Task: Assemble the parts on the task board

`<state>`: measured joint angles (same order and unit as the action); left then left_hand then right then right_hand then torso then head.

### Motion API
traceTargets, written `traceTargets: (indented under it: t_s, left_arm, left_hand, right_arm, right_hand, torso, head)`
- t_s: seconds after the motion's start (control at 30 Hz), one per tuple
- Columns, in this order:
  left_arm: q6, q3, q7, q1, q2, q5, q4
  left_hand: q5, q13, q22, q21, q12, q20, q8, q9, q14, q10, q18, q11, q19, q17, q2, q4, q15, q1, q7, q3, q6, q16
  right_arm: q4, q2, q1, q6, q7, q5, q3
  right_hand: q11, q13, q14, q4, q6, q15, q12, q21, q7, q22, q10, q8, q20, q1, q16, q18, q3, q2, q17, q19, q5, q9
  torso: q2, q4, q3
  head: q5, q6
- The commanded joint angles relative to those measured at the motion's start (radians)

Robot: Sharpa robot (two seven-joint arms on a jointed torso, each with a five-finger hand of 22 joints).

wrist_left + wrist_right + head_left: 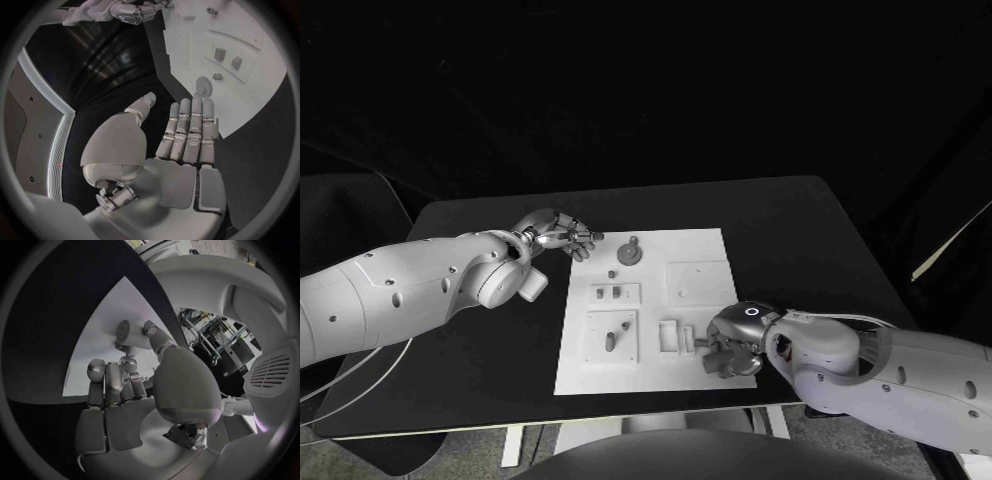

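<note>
The white task board [704, 245] lies mid-table. On it are a round grey part [630, 255] near its far left, small parts in a recessed block [607, 293], and another part [610, 341] lower down. My left hand [560, 236] hovers off the board's far left corner, fingers stretched out and holding nothing; the left wrist view shows the same hand [187, 135] with the round part [203, 86] beyond its fingertips. My right hand [733, 342] is curled over the board's near right part. In the right wrist view, the right hand [125, 385] pinches a short grey cylinder part [128, 335] with its thumb.
Black table [473, 380] surrounds the board, with bare room on both sides. A square recess [698, 280] sits at the board's right. The table's front edge runs close behind my right arm.
</note>
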<state>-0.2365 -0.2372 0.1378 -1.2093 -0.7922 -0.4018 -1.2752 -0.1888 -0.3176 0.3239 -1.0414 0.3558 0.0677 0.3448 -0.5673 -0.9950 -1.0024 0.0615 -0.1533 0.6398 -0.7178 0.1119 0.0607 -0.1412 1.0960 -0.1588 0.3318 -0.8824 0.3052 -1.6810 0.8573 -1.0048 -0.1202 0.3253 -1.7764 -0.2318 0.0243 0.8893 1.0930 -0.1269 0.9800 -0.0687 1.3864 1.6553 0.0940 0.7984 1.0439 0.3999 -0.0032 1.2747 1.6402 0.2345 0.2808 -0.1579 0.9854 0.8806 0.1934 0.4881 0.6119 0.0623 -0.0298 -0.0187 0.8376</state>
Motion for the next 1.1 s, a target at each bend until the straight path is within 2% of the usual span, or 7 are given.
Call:
traceTargets:
  t_s: [0.03, 0.27, 0.67, 0.97, 1.1]
  left_arm:
    - [0.015, 0.001, 0.003, -0.001, 0.0, -0.006, -0.003]
    - [0.015, 0.001, 0.002, -0.001, 0.001, -0.007, -0.002]
    - [0.017, 0.001, 0.003, -0.001, 0.001, -0.007, 0.0]
    - [0.019, 0.001, 0.003, -0.001, 0.002, -0.007, 0.002]
    - [0.019, 0.001, 0.003, -0.001, 0.001, -0.008, 0.002]
  left_hand:
    - [0.002, 0.0, 0.001, 0.006, -0.004, -0.005, 0.005, -0.001, 0.001, -0.001, 0.015, 0.001, -0.003, 0.002, 0.0, -0.004, 0.0, -0.008, 0.001, -0.004, -0.008, -0.007]
    - [0.002, 0.0, 0.001, 0.007, -0.004, -0.005, 0.005, -0.001, 0.001, -0.001, 0.015, 0.001, -0.003, 0.002, 0.0, -0.004, -0.001, -0.008, 0.001, -0.004, -0.008, -0.007]
    - [0.002, 0.0, 0.001, 0.007, -0.005, -0.005, 0.004, -0.001, 0.002, 0.0, 0.015, 0.001, -0.004, 0.002, -0.001, -0.005, -0.001, -0.008, 0.001, -0.004, -0.008, -0.007]
    - [0.002, 0.0, 0.001, 0.007, -0.005, -0.005, 0.004, -0.001, 0.002, 0.0, 0.015, 0.0, -0.004, 0.002, -0.002, -0.005, -0.001, -0.008, 0.001, -0.004, -0.008, -0.007]
    - [0.002, 0.0, 0.001, 0.007, -0.005, -0.005, 0.004, -0.001, 0.002, 0.0, 0.015, 0.0, -0.004, 0.002, -0.002, -0.005, -0.001, -0.008, 0.001, -0.004, -0.009, -0.007]
  right_arm:
    - [0.006, -0.003, 0.003, 0.001, -0.02, -0.035, -0.002]
    - [0.006, -0.001, 0.003, -0.026, -0.049, -0.036, -0.002]
    - [0.004, 0.016, 0.002, -0.086, -0.185, -0.027, -0.002]
    - [0.019, 0.011, -0.029, -0.134, -0.262, -0.012, -0.001]
    - [0.033, 0.001, -0.051, -0.14, -0.289, -0.005, -0.001]
  right_hand:
    - [-0.002, -0.001, -0.006, -0.001, 0.048, -0.002, 0.004, 0.059, 0.046, -0.001, 0.001, 0.002, 0.004, 0.014, 0.006, 0.015, 0.007, 0.001, -0.001, -0.007, -0.003, 0.002]
    - [-0.002, -0.001, -0.009, -0.003, 0.063, -0.001, 0.006, 0.06, 0.043, -0.002, 0.001, 0.009, 0.005, 0.04, 0.008, 0.013, 0.031, 0.007, 0.0, -0.009, -0.002, 0.007]
    - [-0.007, 0.003, -0.001, -0.002, 0.128, 0.0, 0.022, 0.073, 0.022, 0.0, 0.022, 0.038, 0.009, 0.093, 0.024, 0.012, 0.101, 0.026, 0.005, -0.002, 0.0, 0.026]
    - [-0.008, 0.004, 0.003, 0.009, 0.136, 0.0, 0.028, 0.078, 0.02, 0.001, 0.032, 0.038, 0.011, 0.086, 0.028, 0.011, 0.124, 0.02, 0.006, 0.002, -0.003, 0.027]
    - [-0.008, 0.004, 0.004, 0.013, 0.125, 0.0, 0.03, 0.08, 0.021, 0.001, 0.034, 0.03, 0.012, 0.079, 0.028, 0.011, 0.132, 0.019, 0.006, 0.004, -0.002, 0.024]
  torso:
    - [0.0, 0.0002, -0.0008]
    - [0.001, -0.0002, -0.001]
    - [0.001, 0.0, -0.0008]
    - [0.001, -0.0003, -0.0006]
    - [0.001, -0.0011, -0.0004]
  head:
    - [0.001, 0.0]
    - [0.0, -0.001]
    - [-0.003, -0.002]
    - [-0.005, -0.002]
    - [-0.008, -0.003]
